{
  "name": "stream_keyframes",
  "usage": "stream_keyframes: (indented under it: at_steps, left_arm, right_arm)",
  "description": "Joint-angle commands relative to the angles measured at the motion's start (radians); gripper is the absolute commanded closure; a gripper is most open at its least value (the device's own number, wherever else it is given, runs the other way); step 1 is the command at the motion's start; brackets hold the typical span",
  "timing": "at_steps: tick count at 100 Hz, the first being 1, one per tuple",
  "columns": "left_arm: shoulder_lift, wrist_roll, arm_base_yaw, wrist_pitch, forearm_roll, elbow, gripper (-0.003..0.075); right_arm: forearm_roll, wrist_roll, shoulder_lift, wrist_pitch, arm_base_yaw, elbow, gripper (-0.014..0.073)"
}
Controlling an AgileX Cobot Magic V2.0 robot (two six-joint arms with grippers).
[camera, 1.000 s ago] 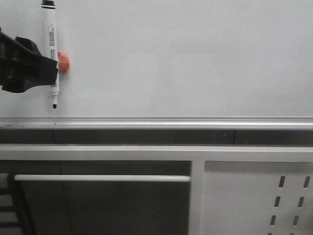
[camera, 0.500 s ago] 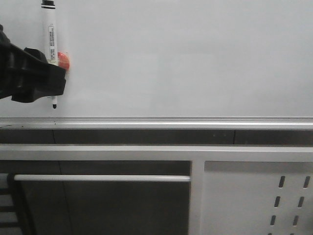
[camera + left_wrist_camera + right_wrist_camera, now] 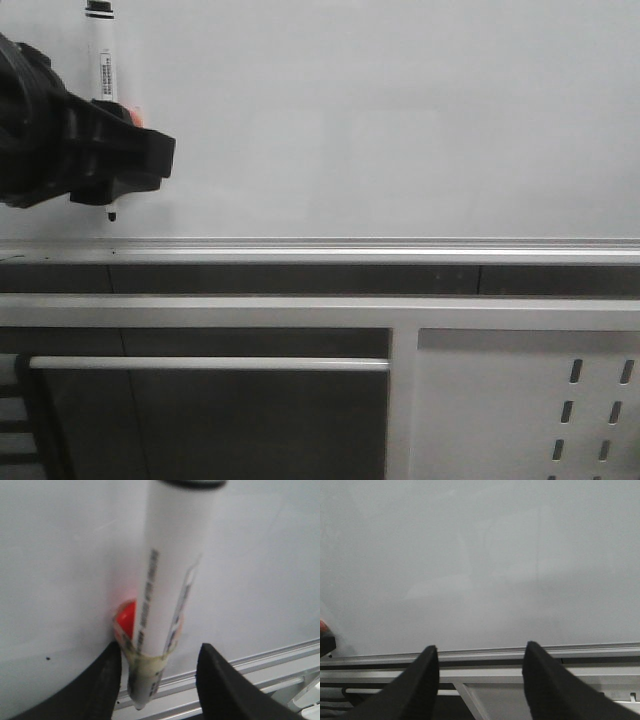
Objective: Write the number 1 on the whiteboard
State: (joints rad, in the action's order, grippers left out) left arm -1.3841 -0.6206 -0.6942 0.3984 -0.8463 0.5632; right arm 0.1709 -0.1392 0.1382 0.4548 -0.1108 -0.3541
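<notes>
left fingers (image 3: 112,680) apart around marker (image 3: 170,595) on whiteboard (image 3: 400,120)

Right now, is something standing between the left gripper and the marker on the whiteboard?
Nothing visible does. The left gripper is open, with the marker already between its fingers against the whiteboard. A red holder sits behind the marker.
</notes>
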Motion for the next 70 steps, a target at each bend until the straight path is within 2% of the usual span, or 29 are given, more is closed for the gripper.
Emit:
stream_keyframes:
  at_steps: [1, 29, 70]
  left_arm:
    - [-0.005, 0.027, -0.005, 0.069, 0.015, 0.034, 0.0393]
    - [-0.036, 0.085, -0.005, 0.145, 0.007, 0.034, 0.0393]
    - [0.010, 0.086, -0.013, 0.147, 0.014, 0.034, 0.0393]
  right_arm:
    - [-0.005, 0.011, 0.021, -0.077, -0.003, -0.035, 0.0247]
    - [0.001, 0.011, 0.021, -0.071, -0.003, -0.035, 0.0247]
    - [0.006, 0.011, 0.021, -0.029, -0.003, -0.035, 0.0247]
